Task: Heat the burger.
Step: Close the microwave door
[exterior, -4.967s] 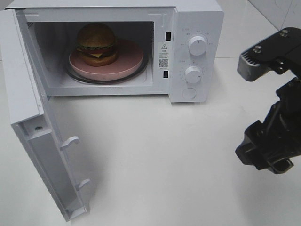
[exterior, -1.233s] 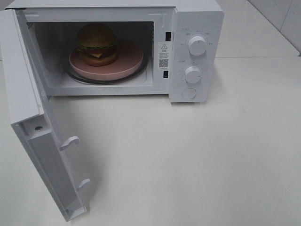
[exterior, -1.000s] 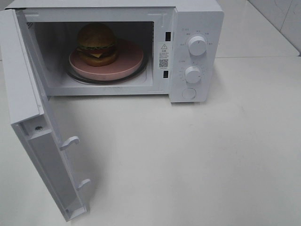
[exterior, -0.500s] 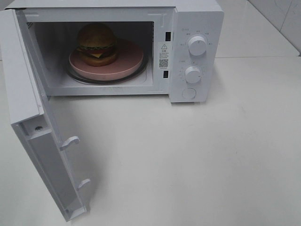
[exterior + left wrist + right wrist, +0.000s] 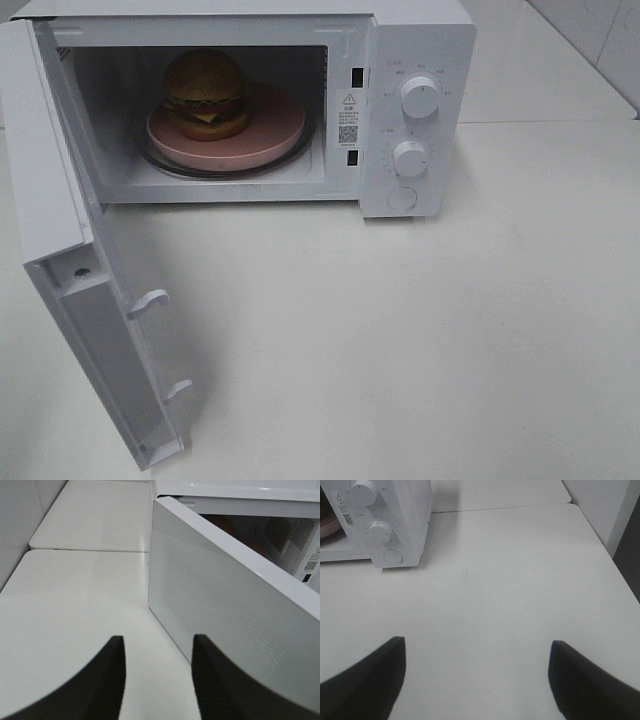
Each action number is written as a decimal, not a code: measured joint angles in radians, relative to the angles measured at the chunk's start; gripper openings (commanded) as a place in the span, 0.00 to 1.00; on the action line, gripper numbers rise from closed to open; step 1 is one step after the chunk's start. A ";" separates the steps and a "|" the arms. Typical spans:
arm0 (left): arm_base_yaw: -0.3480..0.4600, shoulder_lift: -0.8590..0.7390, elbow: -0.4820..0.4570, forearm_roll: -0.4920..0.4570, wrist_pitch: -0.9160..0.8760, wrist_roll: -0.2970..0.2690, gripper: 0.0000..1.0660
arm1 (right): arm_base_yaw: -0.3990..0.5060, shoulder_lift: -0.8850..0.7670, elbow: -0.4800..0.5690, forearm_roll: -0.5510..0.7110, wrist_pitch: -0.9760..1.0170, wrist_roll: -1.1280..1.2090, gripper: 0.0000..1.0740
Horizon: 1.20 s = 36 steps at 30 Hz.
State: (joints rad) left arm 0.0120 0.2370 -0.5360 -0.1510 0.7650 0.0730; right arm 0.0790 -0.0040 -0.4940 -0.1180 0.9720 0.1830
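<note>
**Burger in, door to shut**

High view: the burger [image 5: 206, 95] sits on the pink plate [image 5: 275, 135] inside the microwave [image 5: 420, 40], toward the cavity's left. The door [image 5: 60, 240] stands swung fully out, latch hooks [image 5: 150, 300] showing. Neither arm appears here.

Left wrist view: my left gripper [image 5: 157, 641] hangs just outside the door's outer face, jaws at a narrow gap, holding nothing. I judge that closing the door is the step in hand. I would press the outer face near its free edge, far from the hinge. Then I would follow the arc and push until the hooks seat.

Right wrist view: the right gripper [image 5: 476, 642] hovers over the table [image 5: 510, 570], jaws wide and empty, well apart from the knobs [image 5: 381, 530]. It should reach for those only once the door is shut.
</note>
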 measured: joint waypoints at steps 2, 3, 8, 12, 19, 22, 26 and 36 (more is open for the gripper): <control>0.000 0.068 0.000 0.002 -0.014 0.000 0.00 | 0.000 0.000 0.000 0.000 0.000 0.000 0.71; 0.000 0.068 0.000 0.002 -0.014 0.000 0.00 | 0.000 0.000 0.000 0.000 0.000 0.000 0.71; 0.000 0.177 0.008 0.003 -0.059 0.013 0.00 | 0.000 0.000 0.000 0.000 0.000 0.000 0.71; 0.000 0.206 0.032 0.003 -0.139 0.029 0.00 | 0.000 0.000 0.000 0.000 0.000 0.000 0.71; 0.000 0.220 0.165 -0.030 -0.420 0.164 0.00 | 0.000 0.000 0.000 0.000 0.000 0.000 0.71; 0.000 0.220 0.223 -0.061 -0.528 0.199 0.00 | 0.000 0.000 0.000 0.000 0.000 0.000 0.71; 0.000 0.220 0.278 -0.080 -0.630 0.206 0.00 | 0.000 0.000 0.000 0.000 0.000 0.000 0.71; 0.000 0.221 0.367 -0.094 -0.825 0.207 0.00 | 0.000 0.000 0.000 0.000 0.000 0.000 0.71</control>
State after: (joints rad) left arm 0.0120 0.4580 -0.1690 -0.2450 -0.0600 0.2800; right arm 0.0790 -0.0040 -0.4940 -0.1180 0.9720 0.1830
